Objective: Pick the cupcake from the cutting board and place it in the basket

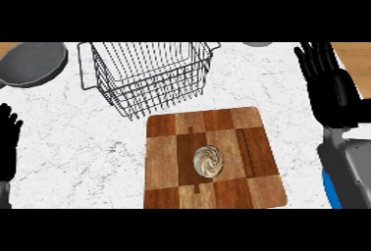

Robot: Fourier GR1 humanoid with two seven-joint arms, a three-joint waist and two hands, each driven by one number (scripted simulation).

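A cupcake (208, 161) with swirled cream frosting sits near the middle of a wooden cutting board (246, 132) in the lower centre. Behind the board stands a wire basket (109, 83), with nothing visible inside. My right hand (328, 83) is raised at the right edge, fingers straight and pointing away, well to the right of the board and holding nothing. At the left edge my left hand (7, 142) rests open with its fingers up, far from the cupcake.
A grey round pan (30, 62) lies at the back left beside the basket. Part of a grey round object (257, 44) shows at the back edge. White marble counter (80, 157) spreads left of the board.
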